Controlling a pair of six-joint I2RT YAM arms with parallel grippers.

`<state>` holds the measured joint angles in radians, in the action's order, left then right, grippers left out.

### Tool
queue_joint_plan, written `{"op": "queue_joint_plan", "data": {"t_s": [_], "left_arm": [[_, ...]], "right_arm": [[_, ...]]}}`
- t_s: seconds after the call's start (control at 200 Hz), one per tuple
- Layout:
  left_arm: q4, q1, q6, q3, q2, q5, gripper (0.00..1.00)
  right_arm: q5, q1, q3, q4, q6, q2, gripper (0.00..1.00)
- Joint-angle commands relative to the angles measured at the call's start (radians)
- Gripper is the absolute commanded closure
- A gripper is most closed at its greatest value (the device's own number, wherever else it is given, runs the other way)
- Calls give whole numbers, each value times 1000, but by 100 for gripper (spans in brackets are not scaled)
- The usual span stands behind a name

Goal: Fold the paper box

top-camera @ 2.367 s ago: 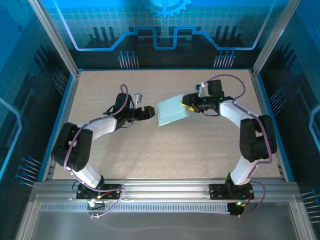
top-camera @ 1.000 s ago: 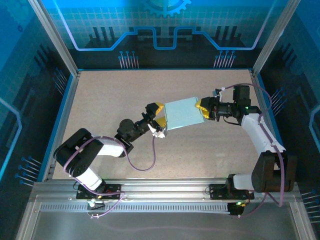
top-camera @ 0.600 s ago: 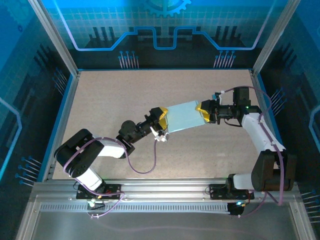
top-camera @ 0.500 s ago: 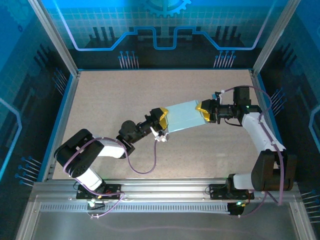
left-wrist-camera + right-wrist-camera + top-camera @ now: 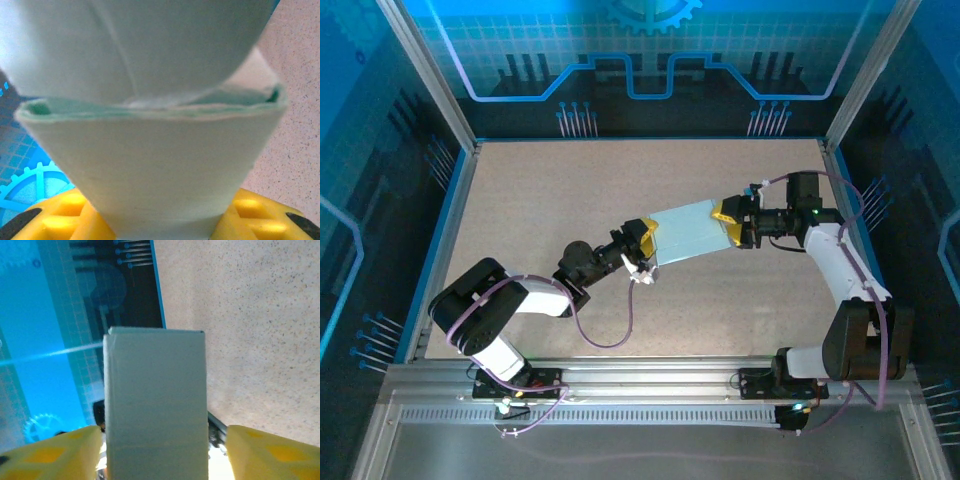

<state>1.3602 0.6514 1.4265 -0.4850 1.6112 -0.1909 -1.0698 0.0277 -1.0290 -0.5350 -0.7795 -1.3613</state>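
Note:
The paper box, pale blue card folded into a narrow flattened sleeve, hangs above the table between both grippers. My left gripper is shut on its left end, and my right gripper is opening at its right end. In the left wrist view the paper box fills the frame, with a slit-like open edge across the middle. A flap runs down between the yellow fingers of the left gripper. In the right wrist view a flat face of the paper box stands between the yellow fingers of the right gripper.
The speckled beige table is bordered by a blue rim and aluminium posts. The left arm's purple cable loops over the table in front of the box. Metal rails run along the near edge.
The left gripper, apart from the box 2.4 s ago, took hold of its left end. Over the last second the box turned to look narrower; in the last half second hardly anything moved.

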Motion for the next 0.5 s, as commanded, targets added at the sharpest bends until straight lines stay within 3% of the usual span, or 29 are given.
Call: {"op": "queue_joint_plan", "data": {"t_s": [0.0, 0.085, 0.19, 0.495], "left_arm": [[39, 4, -81, -12, 17, -7, 71], [15, 0, -125, -8, 27, 0, 74], [-32, -2, -196, 6, 27, 10, 74], [-306, -23, -622, 59, -87, -71, 72]], "right_arm": [[28, 18, -40, -38, -1, 15, 16], [94, 47, -45, -30, -8, 54, 9], [156, 93, -59, -37, 5, 102, 6], [457, 89, -172, -233, 423, 238, 3]]}}
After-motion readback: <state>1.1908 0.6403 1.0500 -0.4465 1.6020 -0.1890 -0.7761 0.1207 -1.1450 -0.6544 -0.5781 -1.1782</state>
